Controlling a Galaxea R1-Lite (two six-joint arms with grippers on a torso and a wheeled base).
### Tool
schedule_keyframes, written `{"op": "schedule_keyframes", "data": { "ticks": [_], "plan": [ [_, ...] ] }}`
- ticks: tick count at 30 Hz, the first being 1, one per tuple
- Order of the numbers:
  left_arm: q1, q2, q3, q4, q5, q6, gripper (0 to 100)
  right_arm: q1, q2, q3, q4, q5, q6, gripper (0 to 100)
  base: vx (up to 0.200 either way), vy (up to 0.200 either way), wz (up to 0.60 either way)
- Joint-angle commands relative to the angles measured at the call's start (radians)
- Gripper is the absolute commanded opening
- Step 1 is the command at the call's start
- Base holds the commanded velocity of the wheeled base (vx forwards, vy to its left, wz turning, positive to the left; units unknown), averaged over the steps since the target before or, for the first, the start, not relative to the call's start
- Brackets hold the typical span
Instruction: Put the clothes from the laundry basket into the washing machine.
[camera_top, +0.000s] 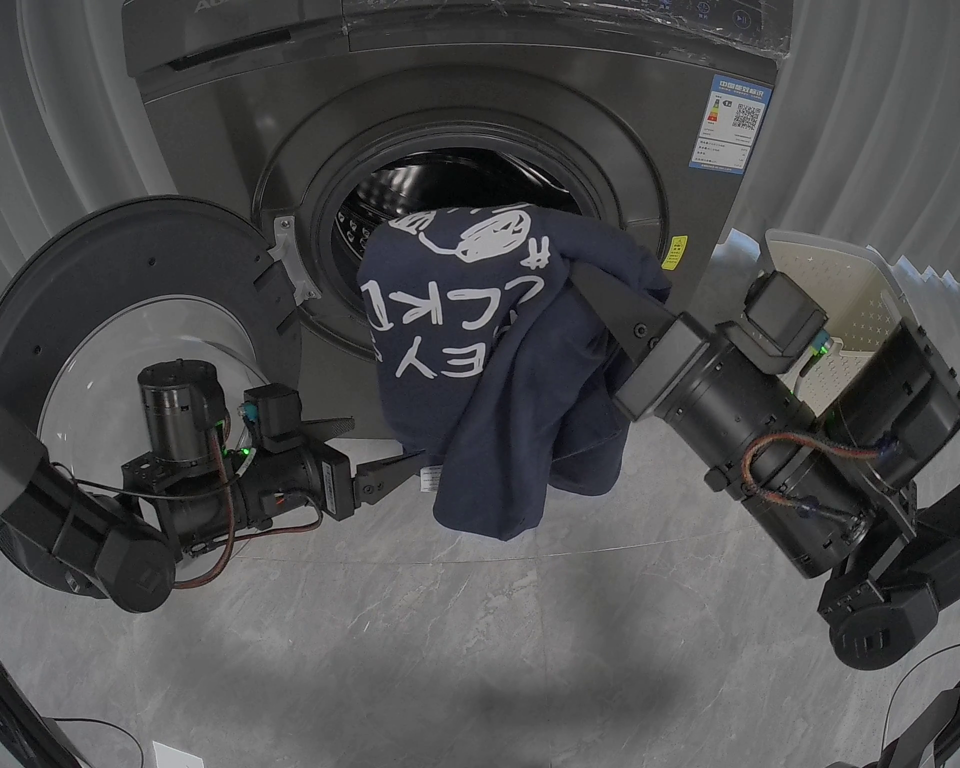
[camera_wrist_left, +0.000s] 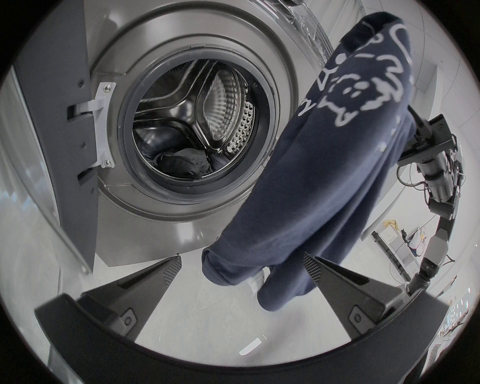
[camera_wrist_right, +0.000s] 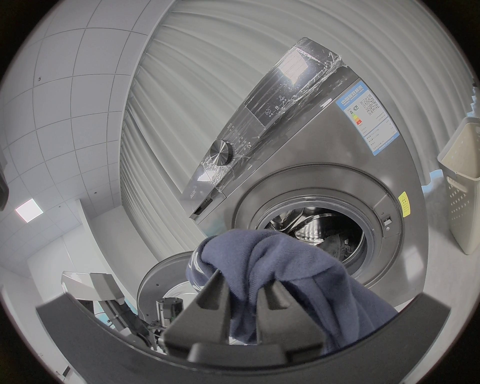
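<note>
Matte black nearly throughout. Left of the washing machine (camera_top: 610, 130): a left arm (camera_top: 90, 540) of blocky angular links, capped by an upright cylindrical motor (camera_top: 180, 400) with a dull metal top, strung with looping reddish-brown and black cables (camera_top: 225, 520), lit by one small green lamp (camera_top: 240, 452) beside a boxy wrist camera (camera_top: 272, 415). On the left gripper (camera_top: 390, 442), two wedge-shaped fingers (camera_wrist_left: 145, 290), each faced with a finely dotted pad and fixed by a single round screw near the base. Right of the washing machine: an equally thick right arm (camera_top: 770, 430), a round barrel behind a square flange (camera_top: 665, 365), wrapped by a braided orange-and-blue cable, topped with a cube-like camera and a green light. On the right gripper (camera_wrist_right: 242, 285), tapered black fingers (camera_wrist_right: 215, 305).
</note>
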Motion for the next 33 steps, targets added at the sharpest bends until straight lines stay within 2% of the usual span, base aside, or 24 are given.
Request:
{"op": "schedule_keyframes", "data": {
  "ticks": [1,16,23,24,33],
  "plan": [
    [0.002,0.069,-0.046,-0.009,0.001,-0.005,100,0.011,-0.004,0.001,0.0,0.0,-0.001,0,0.0,0.0,0.0],
    [-0.044,0.146,-0.122,-0.027,-0.018,-0.003,100,0.02,0.001,0.003,-0.008,-0.002,-0.004,0,0.0,0.0,0.0],
    [-0.044,0.224,-0.191,-0.099,-0.018,-0.009,100,0.02,-0.001,0.01,-0.008,-0.002,-0.004,0,0.0,0.0,0.0],
    [-0.047,0.233,-0.197,-0.105,-0.018,-0.011,0,0.02,-0.001,0.012,-0.008,-0.002,-0.004,0,0.0,0.0,0.0],
    [-0.074,0.237,-0.207,-0.145,-0.016,-0.024,0,0.008,0.001,0.02,-0.006,0.001,-0.005,0,0.0,0.0,0.0]
  ]
}}
